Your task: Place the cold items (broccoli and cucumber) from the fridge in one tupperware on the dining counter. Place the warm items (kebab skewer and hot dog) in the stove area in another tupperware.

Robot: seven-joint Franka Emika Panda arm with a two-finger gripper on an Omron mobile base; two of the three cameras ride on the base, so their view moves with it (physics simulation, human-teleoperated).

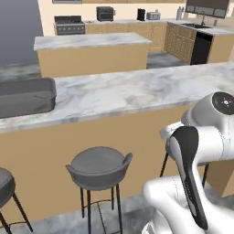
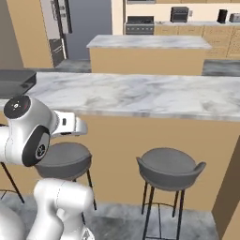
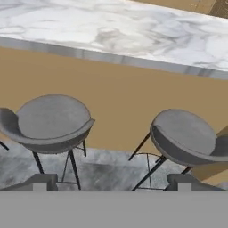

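- Marble dining counter (image 1: pixel 137 89) is stretching across ahead of us, above two grey stools (image 3: pixel 51 120).
- We are holding our gripper (image 3: pixel 111 185) wide, carrying nothing, aimed at the stools below the counter edge.
- A dark grey tupperware (image 1: pixel 25 96) is sitting on the counter, far to our left.
- We are not seeing any food yet.

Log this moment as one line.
gripper: open, empty | faces: stools under marble counter | dark tub: on counter

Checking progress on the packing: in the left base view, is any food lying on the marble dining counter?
No, the marble dining counter carries no food, just a dark grey container at its left end.
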